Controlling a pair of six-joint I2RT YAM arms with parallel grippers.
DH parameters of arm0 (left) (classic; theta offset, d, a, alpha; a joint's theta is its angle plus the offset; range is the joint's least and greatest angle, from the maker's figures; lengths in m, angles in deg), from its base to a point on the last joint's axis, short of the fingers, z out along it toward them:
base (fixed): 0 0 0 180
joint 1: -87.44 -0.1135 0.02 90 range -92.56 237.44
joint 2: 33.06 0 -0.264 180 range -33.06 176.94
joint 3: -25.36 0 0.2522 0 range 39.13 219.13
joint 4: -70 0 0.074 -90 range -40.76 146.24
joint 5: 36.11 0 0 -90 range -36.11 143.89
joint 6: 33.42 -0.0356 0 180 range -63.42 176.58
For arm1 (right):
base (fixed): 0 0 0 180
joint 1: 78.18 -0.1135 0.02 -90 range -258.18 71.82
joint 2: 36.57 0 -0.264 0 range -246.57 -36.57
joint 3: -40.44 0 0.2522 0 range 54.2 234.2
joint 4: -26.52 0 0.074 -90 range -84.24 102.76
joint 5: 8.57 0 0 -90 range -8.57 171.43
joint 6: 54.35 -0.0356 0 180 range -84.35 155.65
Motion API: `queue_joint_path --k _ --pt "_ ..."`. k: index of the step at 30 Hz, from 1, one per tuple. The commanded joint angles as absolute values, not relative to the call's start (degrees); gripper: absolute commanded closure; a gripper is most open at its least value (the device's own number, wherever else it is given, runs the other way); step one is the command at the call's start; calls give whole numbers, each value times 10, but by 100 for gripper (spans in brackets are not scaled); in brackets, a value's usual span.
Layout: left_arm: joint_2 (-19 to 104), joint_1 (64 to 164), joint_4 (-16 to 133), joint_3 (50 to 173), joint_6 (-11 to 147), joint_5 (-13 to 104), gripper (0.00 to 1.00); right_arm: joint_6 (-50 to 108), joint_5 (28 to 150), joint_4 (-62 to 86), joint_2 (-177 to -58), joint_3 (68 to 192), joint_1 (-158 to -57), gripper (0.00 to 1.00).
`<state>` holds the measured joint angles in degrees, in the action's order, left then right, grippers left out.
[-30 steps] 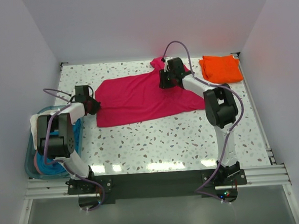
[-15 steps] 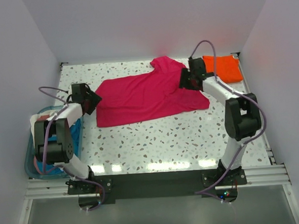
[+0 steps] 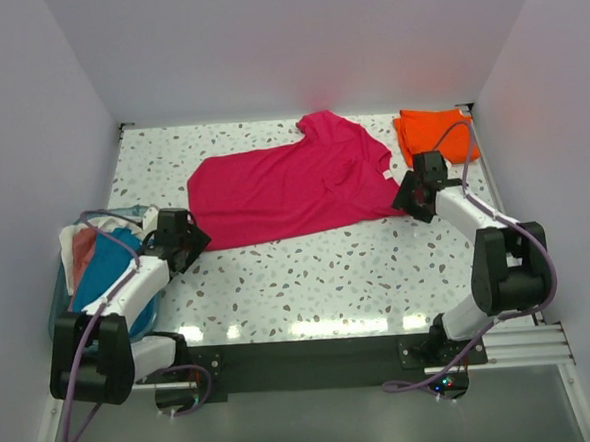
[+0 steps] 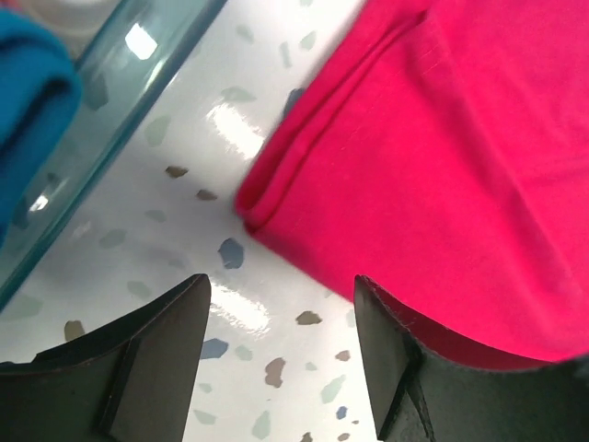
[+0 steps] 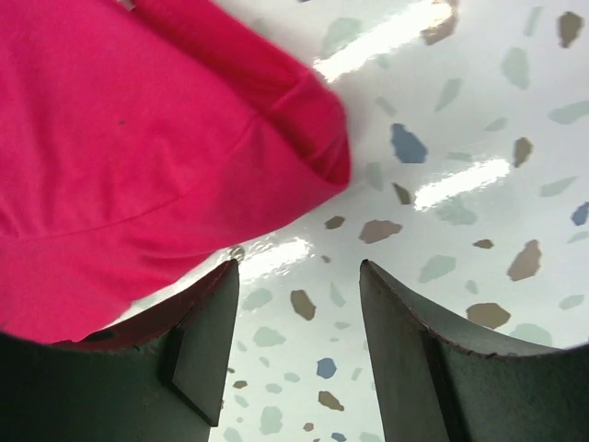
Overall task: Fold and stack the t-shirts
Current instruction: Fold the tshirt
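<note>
On the far left, a see-through tub (image 3: 57, 308) sits at the edge of the speckled table (image 3: 308, 270); a blue cloth (image 3: 113, 274) and a white cloth (image 3: 76, 244) lie in it. Just right of the tub, the left gripper (image 3: 194, 241) is down low over the table; its jaws are wide apart and hold nothing; in the left wrist view only bare table shows between them. It sits just beside the near left corner of the pink t-shirt (image 3: 293, 186); I cannot tell if it touches the cloth.

The pink t-shirt lies spread out flat in the middle of the table, turned sideways; it is not folded; one sleeve sticks out toward the back wall; the near left corner is rolled over a little at the hem.

At the shirt's right edge, the right gripper (image 3: 406, 194) is also down low; its jaws are partly apart, with only table in the gap; nothing is pinched. In the right wrist view the shirt's rolled edge comes right up to one jaw; I cannot tell if they touch.

In the far right corner lies the orange t-shirt (image 3: 425, 131), folded into a small flat shape; it is near the pink one but not on it; the right arm's cable crosses over it.
</note>
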<state>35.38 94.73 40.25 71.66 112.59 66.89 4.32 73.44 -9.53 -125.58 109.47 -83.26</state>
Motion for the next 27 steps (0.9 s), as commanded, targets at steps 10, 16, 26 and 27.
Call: queue_joint_path --k 10,16,26,27 --pt "418 946 455 726 1137 697 33 -5 746 -44 -1316 1124 -800 44" --pt "468 945 473 745 1141 702 38 -2 736 -36 -1361 1141 -796 48" --pt "534 940 459 803 1114 720 88 7 732 -68 -1374 1197 -791 98" --pt "530 940 452 803 1112 717 93 8 733 -75 -1359 1197 -791 100"
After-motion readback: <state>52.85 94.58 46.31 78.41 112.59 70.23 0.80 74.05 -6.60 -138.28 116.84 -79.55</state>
